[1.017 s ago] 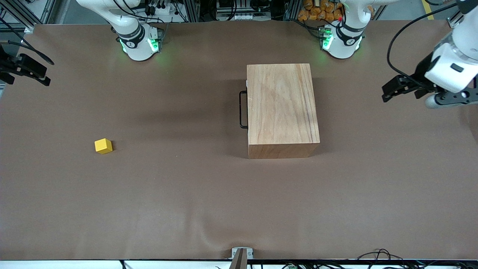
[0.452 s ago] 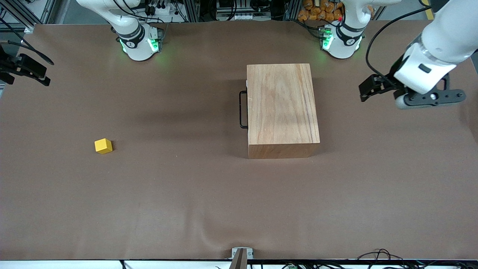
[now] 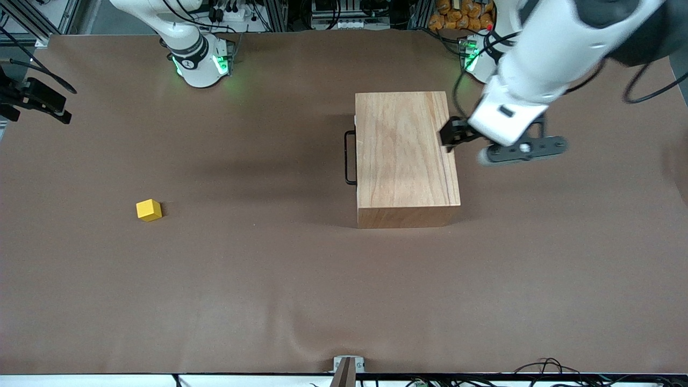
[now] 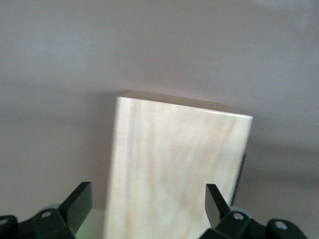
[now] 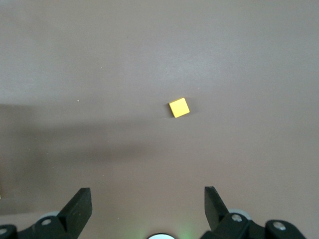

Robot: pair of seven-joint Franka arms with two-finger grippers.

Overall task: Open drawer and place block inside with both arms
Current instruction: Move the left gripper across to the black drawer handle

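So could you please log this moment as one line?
drawer: shut | block: on table | left gripper: open, over box | right gripper: open, waiting

Brown table [image 3: 269,301] bears wooden box [image 3: 406,156], block [image 3: 149,209].

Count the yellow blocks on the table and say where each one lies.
1: the yellow block lies on the table toward the right arm's end, apart from the wooden box. The closed box could hide more.

Left gripper [image 3: 450,134] aloft, fingers spread (right gripper [image 3: 37,99] likewise).
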